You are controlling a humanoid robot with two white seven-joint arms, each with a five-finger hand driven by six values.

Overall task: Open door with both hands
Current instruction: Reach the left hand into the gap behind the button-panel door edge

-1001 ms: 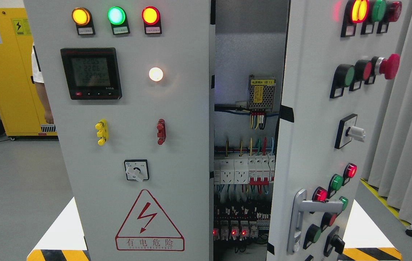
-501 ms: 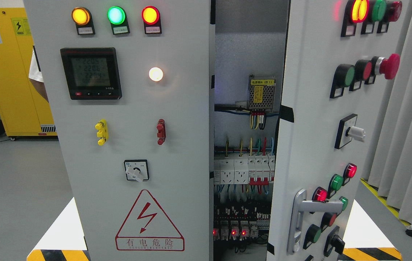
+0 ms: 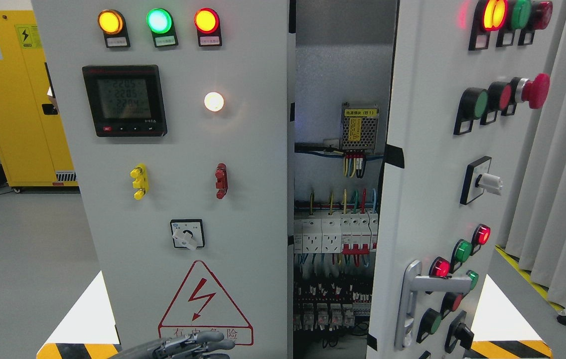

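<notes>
Head view showed a tall pale-grey metal electrical cabinet with two doors. Right door (image 3: 432, 164), grey steel with rows of red and green push buttons and a red mushroom stop button (image 3: 534, 90), stood swung partly outward, leaving a gap through the middle. Silver lever handle (image 3: 415, 299) sat low on its inner edge, untouched. Left door (image 3: 173, 174) faced the camera flat, carrying amber, green and red round lamps across the top, a black digital meter (image 3: 124, 100), a lit white lamp (image 3: 213, 101), a black-and-white rotary switch (image 3: 187, 234) and a red triangular shock-warning sign (image 3: 205, 304).

Through the gap: white circuit breakers (image 3: 335, 234) in a row, coloured wires, a meshed metal power supply with a yellow label (image 3: 359, 128).

Left hand (image 3: 193, 345), grey metal with jointed fingers, showed at the bottom edge in front of the left door's warning sign, fingers extended and loosely spread, gripping nothing; contact with the door could not be told.

Yellow storage cabinet (image 3: 14, 99) stood at far left, grey curtain (image 3: 562, 164) at right.
</notes>
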